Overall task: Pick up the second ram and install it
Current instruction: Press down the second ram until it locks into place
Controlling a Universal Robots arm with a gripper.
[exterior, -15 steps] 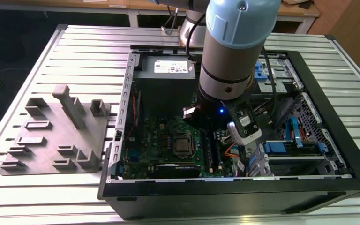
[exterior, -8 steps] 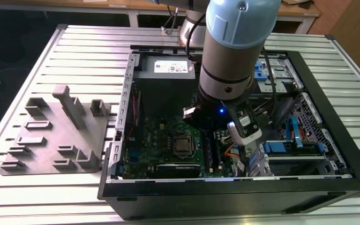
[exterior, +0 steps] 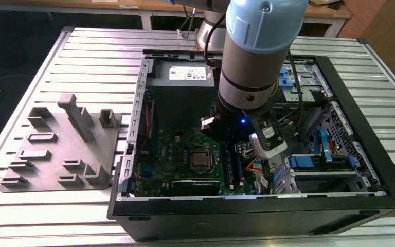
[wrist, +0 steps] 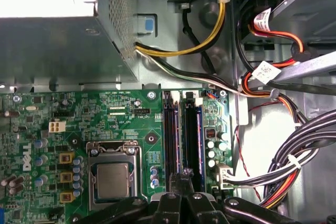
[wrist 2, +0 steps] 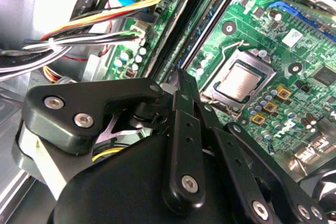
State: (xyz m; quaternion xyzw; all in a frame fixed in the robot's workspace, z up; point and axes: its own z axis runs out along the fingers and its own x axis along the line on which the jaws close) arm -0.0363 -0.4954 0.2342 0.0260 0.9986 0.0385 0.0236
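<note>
Exterior view: arm reaches into the open computer case (exterior: 362, 128) on the bench (exterior: 81, 41), jaws (wrist: 185, 179) over the memory slots (wrist: 184, 129). Jaws appear closed together, holding nothing visible. Second ram (wrist: 199, 140) seems seated in its slot; installation looks nearly complete

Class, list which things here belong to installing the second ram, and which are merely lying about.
Job in hand: gripper, over the memory slots; green motherboard.
Lying about: power supply; processor; cable bundle; grey fixture tray.
</note>
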